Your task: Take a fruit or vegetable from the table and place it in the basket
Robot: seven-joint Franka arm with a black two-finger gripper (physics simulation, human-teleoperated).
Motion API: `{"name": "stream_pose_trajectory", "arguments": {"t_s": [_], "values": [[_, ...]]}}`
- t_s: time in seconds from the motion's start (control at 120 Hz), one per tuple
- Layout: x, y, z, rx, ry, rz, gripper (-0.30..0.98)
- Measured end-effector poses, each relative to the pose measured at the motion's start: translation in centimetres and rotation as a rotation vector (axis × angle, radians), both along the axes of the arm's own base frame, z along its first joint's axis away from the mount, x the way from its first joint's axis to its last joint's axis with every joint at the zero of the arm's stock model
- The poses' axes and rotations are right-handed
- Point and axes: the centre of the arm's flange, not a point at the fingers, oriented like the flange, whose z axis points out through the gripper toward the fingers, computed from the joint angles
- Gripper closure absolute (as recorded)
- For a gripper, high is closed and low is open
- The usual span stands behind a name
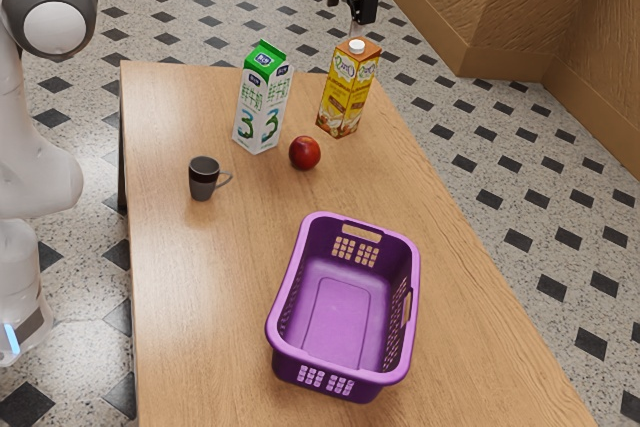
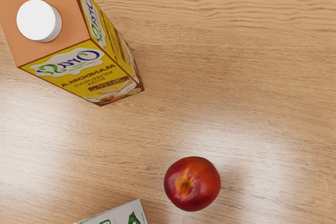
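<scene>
Checking the tool first: the gripper (image 1: 349, 10) is raised, appearing above the yellow carton (image 1: 349, 92) in the exterior view. Its two fingers stand well apart, with nothing held between them.

The task item, a round red fruit (image 1: 305, 153), rests on the wooden table (image 1: 200, 297). It sits near the white and green carton (image 1: 262, 102) and the yellow carton, touching neither. In the exterior view it lies nearer the viewer than both. The wrist view confirms a strip of bare wood between the fruit and each carton.

Both cartons stand upright toward the table's far edge, separated by a gap. The yellow carton is the closer of the two to the long edge on the exterior view's right. The dark mug (image 1: 204, 178) is upright toward the opposite long edge, its handle turned toward the fruit; open wood separates the two.

The purple basket (image 1: 411, 297) rests upright, open side up, well apart from the cartons. Bare wood extends from the fruit to the basket's nearest rim. A broad band of tabletop flanks the basket on the exterior view's left; a narrower band flanks it on the exterior view's right, widening toward the viewer.
</scene>
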Motion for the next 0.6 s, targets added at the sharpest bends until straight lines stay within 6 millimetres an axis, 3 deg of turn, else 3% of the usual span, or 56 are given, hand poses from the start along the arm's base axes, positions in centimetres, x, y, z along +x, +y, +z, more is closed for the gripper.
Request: {"name": "stream_pose_trajectory", "arguments": {"t_s": [0.15, 0.2, 0.242, 0.283, 0.342, 0.392, 0.508, 0.6], "values": [[0.0, 0.0, 0.1, 0.001, -0.003, 0.004, 0.0], [-0.7, -0.2, 2.8, 0.037, -0.052, 0.018, 0.0], [-1.2, -1.6, 5.6, 0.063, -0.103, 0.006, 0.0], [-1.0, -5.1, 6.6, 0.069, -0.121, -0.053, 0.0], [-0.4, -10.2, 6.0, 0.057, -0.109, -0.141, 0.0], [-0.2, -12.3, 5.2, 0.05, -0.089, -0.173, 0.0], [0.6, -11.9, 1.9, 0.036, -0.015, -0.147, 0.0], [0.8, -11.0, 0.4, 0.028, 0.018, -0.117, 0.0]]}}
